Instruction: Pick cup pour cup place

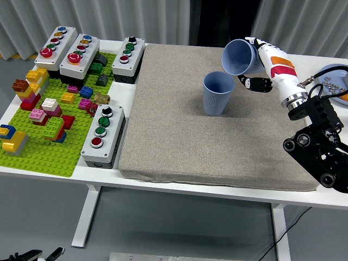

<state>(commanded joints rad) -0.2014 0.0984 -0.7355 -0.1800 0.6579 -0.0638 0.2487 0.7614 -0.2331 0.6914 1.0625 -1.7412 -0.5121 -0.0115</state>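
Right hand [260, 65] sat in the upper right of the frame, fingers wrapped around a blue cup [237, 56]. That cup was held in the air, tipped over with its open mouth facing left and down, its lower rim just above and to the right of a second blue cup [218, 93]. The second cup stood upright on the grey mat [217, 147], a little right of the frame's centre and below the held one. Contents of either cup could not be made out.

The black right arm [318, 147] came in from the right edge and rose to the white wrist section with orange markings.

A blue plate [336, 81] lay at the far right edge on the white table [136, 182], holding small items too small to identify.

Left third of the frame: a green brick baseplate [49, 147] with coloured bricks scattered over it. Four grey button boxes were near it: three [80, 53] along the upper left, one [103, 136] at the baseplate's right edge, beside the mat.
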